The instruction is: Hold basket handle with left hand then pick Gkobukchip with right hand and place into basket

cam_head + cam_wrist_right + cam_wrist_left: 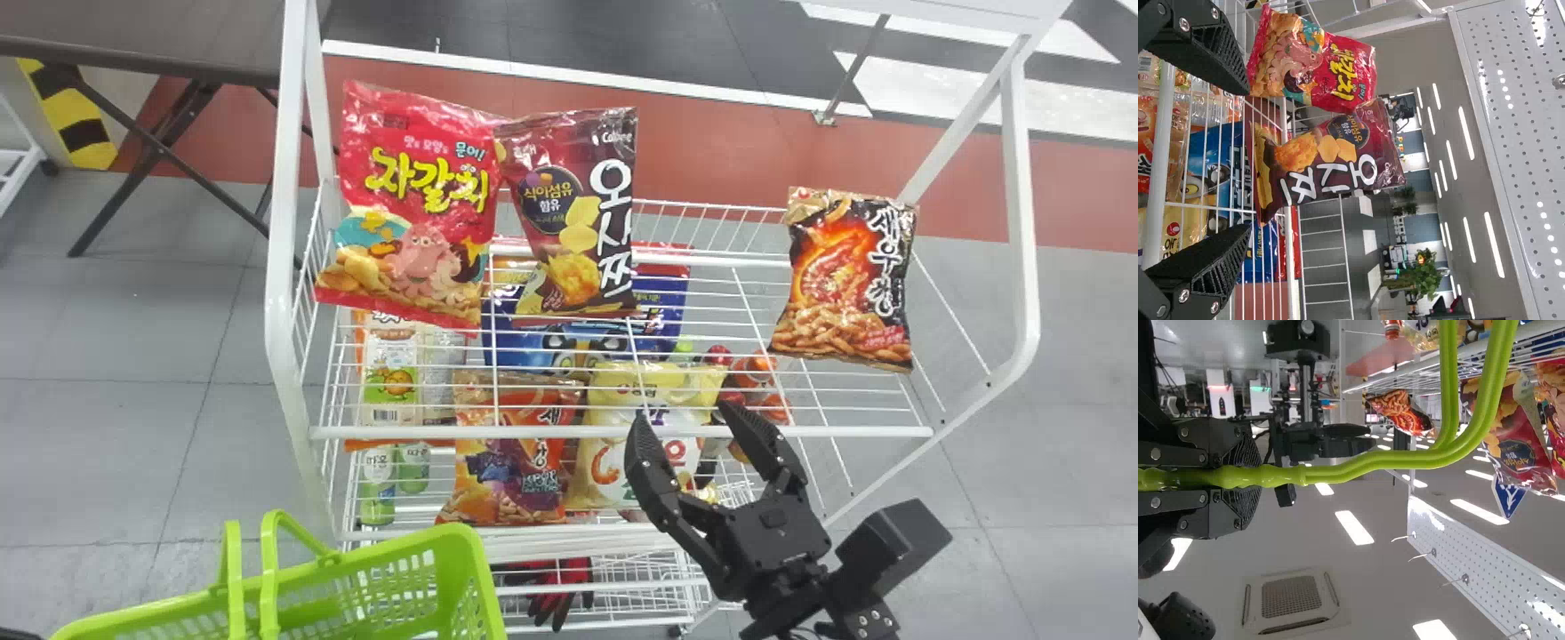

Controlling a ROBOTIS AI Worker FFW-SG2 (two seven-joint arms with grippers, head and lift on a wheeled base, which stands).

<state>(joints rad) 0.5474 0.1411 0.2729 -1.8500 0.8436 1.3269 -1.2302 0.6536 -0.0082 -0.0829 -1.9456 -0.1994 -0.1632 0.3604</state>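
Right pincer [686, 420]: spread, between its fingers no packet, at the rack's near side. Left pincer [1248, 477]: closed on the basket handle [1371, 463]. Gkobukchip: cannot tell which packet. Green basket [356, 578]: near left. Upper wire shelf [729, 260]: red packet [418, 204], left; maroon packet [573, 213], touching it; dark packet [845, 280], right, well apart. Below: blue packet [533, 347], orange packet [511, 462], yellow packet [613, 471]. In the way of these: shelf wires, plus the near rail [551, 433], crossing over the orange and yellow ones.
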